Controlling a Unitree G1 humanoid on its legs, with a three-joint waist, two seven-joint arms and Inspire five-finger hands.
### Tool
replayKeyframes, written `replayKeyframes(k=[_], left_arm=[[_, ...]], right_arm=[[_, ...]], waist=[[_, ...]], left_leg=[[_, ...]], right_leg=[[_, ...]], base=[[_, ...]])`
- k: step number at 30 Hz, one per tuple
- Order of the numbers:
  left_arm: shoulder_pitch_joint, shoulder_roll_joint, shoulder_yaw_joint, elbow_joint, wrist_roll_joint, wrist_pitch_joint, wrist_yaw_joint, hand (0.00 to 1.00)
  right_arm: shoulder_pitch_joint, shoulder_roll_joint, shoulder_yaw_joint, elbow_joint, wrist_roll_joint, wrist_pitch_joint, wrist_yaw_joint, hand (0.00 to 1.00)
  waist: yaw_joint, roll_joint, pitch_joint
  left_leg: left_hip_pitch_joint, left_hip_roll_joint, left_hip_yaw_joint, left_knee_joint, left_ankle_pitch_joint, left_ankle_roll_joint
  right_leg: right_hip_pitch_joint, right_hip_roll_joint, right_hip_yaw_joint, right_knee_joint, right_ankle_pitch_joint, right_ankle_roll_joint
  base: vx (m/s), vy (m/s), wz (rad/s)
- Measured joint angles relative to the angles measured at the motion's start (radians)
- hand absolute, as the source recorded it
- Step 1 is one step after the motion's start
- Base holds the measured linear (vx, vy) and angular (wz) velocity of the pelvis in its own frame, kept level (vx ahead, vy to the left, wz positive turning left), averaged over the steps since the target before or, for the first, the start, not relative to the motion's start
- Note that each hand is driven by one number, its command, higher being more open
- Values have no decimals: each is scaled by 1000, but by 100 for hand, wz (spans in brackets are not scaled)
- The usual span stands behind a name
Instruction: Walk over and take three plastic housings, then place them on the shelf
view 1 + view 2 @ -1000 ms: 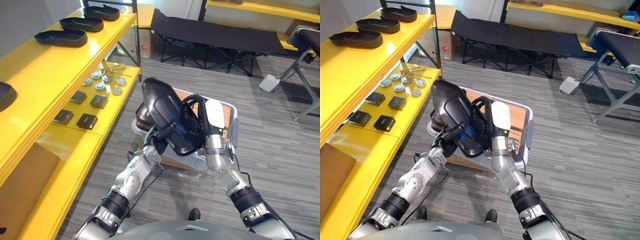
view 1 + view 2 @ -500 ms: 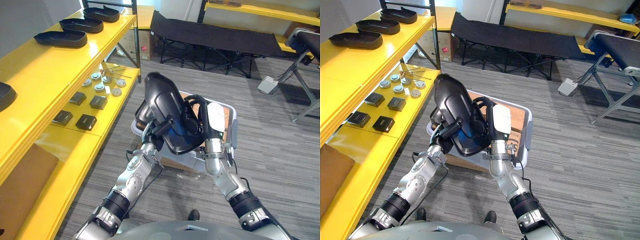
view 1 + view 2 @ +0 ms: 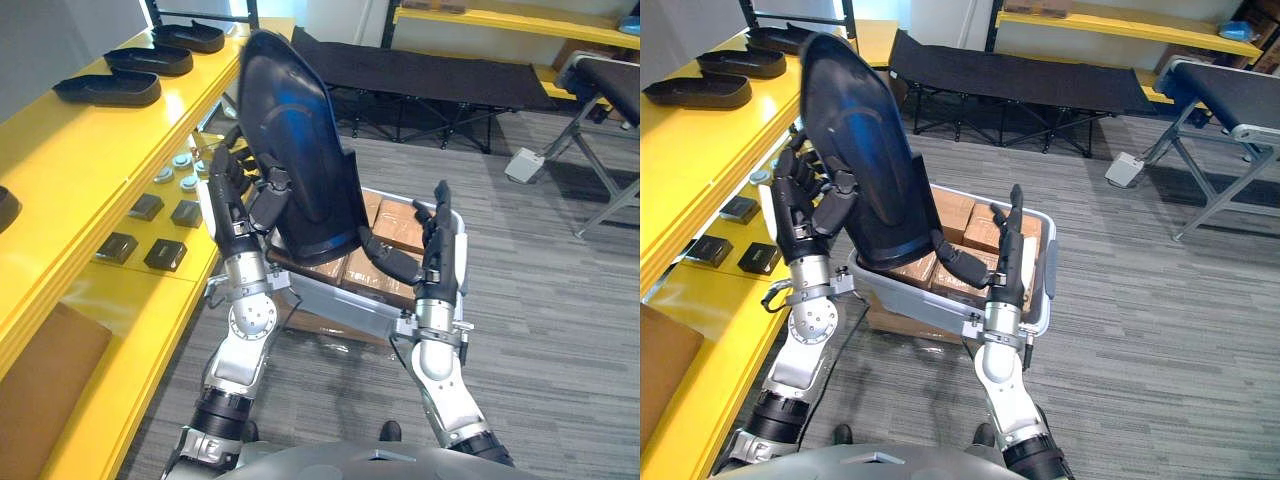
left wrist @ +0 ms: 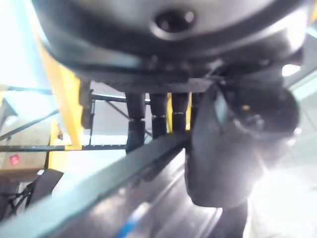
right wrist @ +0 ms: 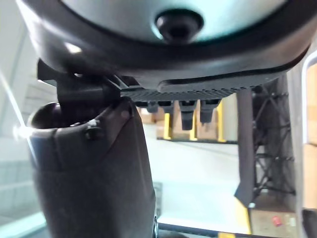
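Left eye view: big glossy black plastic housing (image 3: 300, 150) upright, edge pinched by the left hand (image 3: 232, 195); right hand (image 3: 440, 245), fingers straight, seemingly touches its lower rim, above a grey plastic crate (image 3: 340, 305) beside the yellow shelf (image 3: 80, 150).

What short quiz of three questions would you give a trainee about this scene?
1. True or false: the right hand has its fingers curled round the black housing.
2. What lies in the grey bin? A cardboard boxes, B bottles, C cloth.
3. Fill in: the housing is held up by the ___ hand.
Key: 1 false; 2 A; 3 left hand.
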Motion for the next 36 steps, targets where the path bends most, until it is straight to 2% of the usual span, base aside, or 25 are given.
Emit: replayKeyframes(k=[3, 5, 8, 11, 13, 17, 23, 30, 32, 36], left_arm=[[14, 1, 0, -7, 77, 0, 32, 0], [16, 0, 1, -7, 76, 0, 40, 0], [65, -2, 30, -18, 60, -2, 55, 0], [144, -5, 45, -17, -36, -2, 47, 0], [178, -6, 45, -17, -99, -3, 44, 0], [204, -7, 53, -19, -169, -4, 33, 0], [204, -7, 53, -51, -180, -8, 20, 0], [204, -6, 53, -87, -180, -30, 27, 0], [204, -6, 53, -88, -182, -30, 24, 0], [204, -7, 52, -99, -211, -36, 6, 0]], right_arm=[[24, -7, -36, -42, 78, -17, 99, 100], [43, -3, -47, -44, 129, -12, 124, 100], [102, 0, -117, -60, 218, 40, 131, 100], [167, 1, -191, -60, 272, 101, 120, 100], [207, 5, -215, -55, 282, 118, 119, 100], [243, 30, -212, -55, 282, 118, 129, 100], [244, 35, -205, -55, 273, 119, 143, 100], [244, 31, -178, -54, 272, 148, 145, 100], [244, 27, -165, -54, 273, 158, 173, 100], [240, 18, -135, -54, 301, 178, 286, 100]], waist=[[-19, 9, -5], [-23, 14, -6], [-25, 28, -15], [-28, 41, -17], [-32, 42, -17], [-47, 42, -17], [-47, 42, -17], [-46, 44, -17], [-46, 44, -17], [-45, 44, -17]], left_leg=[[2, 0, 6, 0, -3, 0], [5, 0, 13, 0, -7, 3], [5, 0, 22, 0, -13, 3], [4, 0, 29, 0, -14, -1], [4, 1, 30, 0, -15, -2], [7, 1, 34, 0, -16, -3], [4, 2, 34, 13, -27, 3], [1, 2, 32, 13, -25, 1], [0, 2, 29, 13, -25, 1], [-1, 2, 23, 13, -24, 0]], right_leg=[[-1, 0, 3, 0, -1, 0], [-3, 0, 9, 0, -3, -2], [-10, 0, 17, 0, -5, -2], [-15, 0, 23, 0, -4, -1], [-16, 1, 23, 0, -4, -1], [-14, 1, 23, 0, -4, -1], [-13, 1, 23, 0, -6, -1], [-14, 1, 21, 0, -6, -1], [-14, 1, 19, 0, -6, -1], [-9, 0, 13, 0, -7, 0]], base=[[4, -5, -4], [-5, -3, -9], [10, -6, -9], [17, -4, -6], [0, 0, 0], [2, -1, -1], [0, 0, 0], [0, 0, 0], [2, -2, 2], [1, -1, 6]])
